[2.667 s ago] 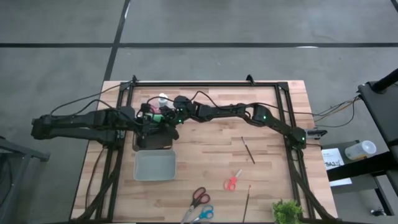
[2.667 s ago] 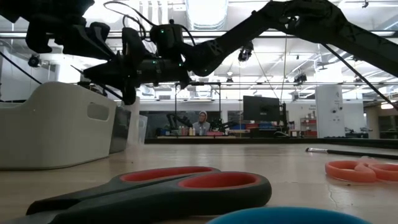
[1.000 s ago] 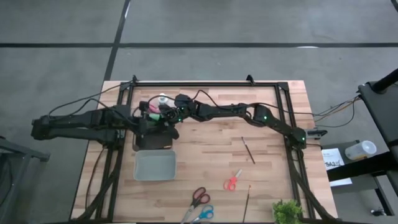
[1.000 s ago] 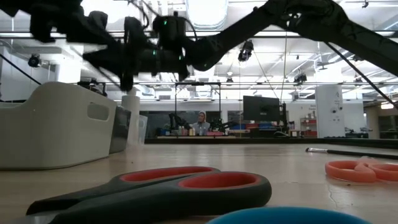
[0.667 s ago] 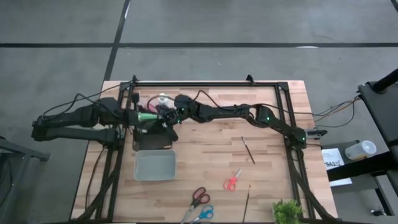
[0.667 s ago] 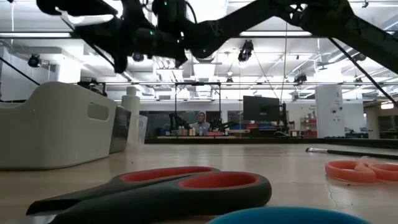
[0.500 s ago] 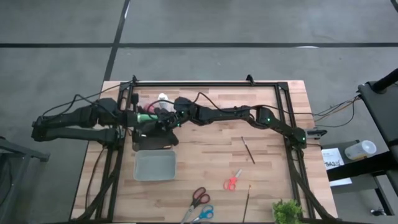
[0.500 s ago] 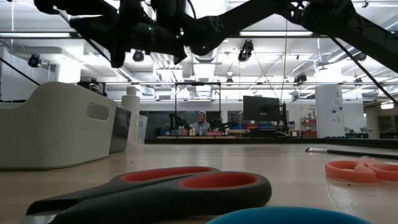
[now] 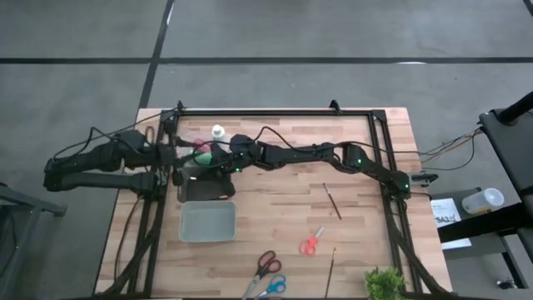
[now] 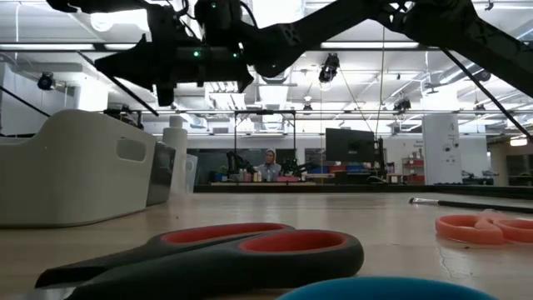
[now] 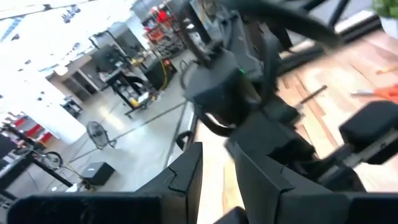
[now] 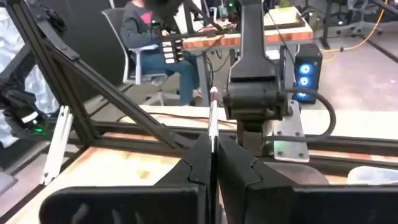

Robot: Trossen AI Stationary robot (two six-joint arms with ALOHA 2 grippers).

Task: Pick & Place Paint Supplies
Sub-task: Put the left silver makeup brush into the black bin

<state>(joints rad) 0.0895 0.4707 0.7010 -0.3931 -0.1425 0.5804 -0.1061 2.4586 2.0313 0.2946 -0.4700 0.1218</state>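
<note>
Brush (image 12: 212, 121), thin and straight, stands clamped between the shut right gripper (image 12: 210, 163) fingers, visible only in the right wrist view. Left gripper (image 9: 173, 155) holds apart, empty. White bottle (image 9: 217, 132) stands near the dark bin (image 9: 204, 188).

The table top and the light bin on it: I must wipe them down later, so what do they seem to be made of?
The table top looks like wood, butcher-block style: pale tan strips with visible seams and a low sheen. The light bin looks like moulded plastic, matte pale grey with rounded corners and a cut-out handle in the low view; that is a guess from the look alone.
</note>
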